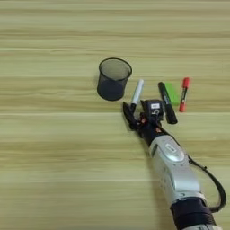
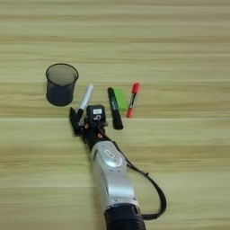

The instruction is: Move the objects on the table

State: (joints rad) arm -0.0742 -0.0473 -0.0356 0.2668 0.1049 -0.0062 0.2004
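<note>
Three markers [image 1: 167, 102], one green block [image 1: 172, 93], one mesh cup [image 1: 113, 79], one claw [image 1: 139, 114]

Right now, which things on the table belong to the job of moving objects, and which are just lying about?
Job:
white marker, its black cap at the gripper
black marker
green block
red-capped marker
table

Lying about:
mesh cup, upright and apparently empty; it may yet serve as a container

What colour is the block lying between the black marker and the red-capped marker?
Green block, clearest in the left eye view.
</note>
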